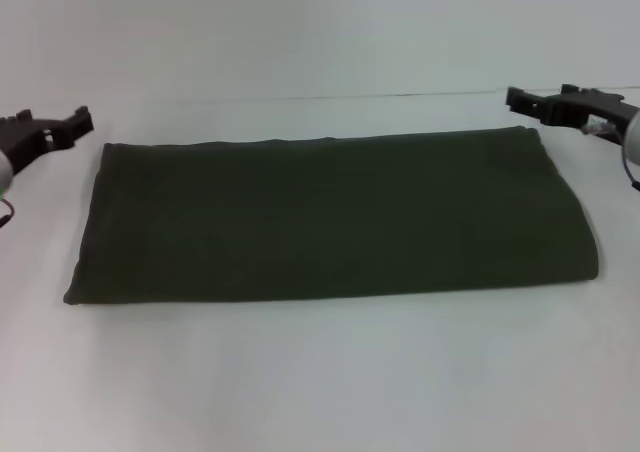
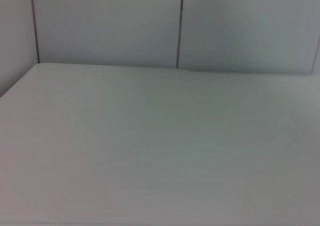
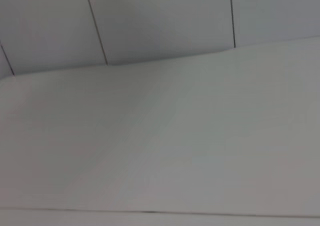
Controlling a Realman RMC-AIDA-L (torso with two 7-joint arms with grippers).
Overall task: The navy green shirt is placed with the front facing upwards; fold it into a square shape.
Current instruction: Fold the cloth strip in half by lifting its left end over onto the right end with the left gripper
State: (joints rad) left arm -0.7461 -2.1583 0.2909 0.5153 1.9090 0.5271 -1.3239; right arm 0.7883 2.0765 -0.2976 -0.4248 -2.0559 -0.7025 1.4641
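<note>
The navy green shirt lies folded into a wide rectangle, plain side up, in the middle of the white desk. The left pincer hangs off its far left corner and the right pincer off its far right corner, both clear of the cloth; I cannot tell whether either is released or clenched.

The shirt lies flat on the white desk, folded into a wide rectangle with only plain dark green cloth showing. The left end effector hangs just off the shirt's far left corner, apart from it. The right end effector hangs near the far right corner, holding nothing.
</note>
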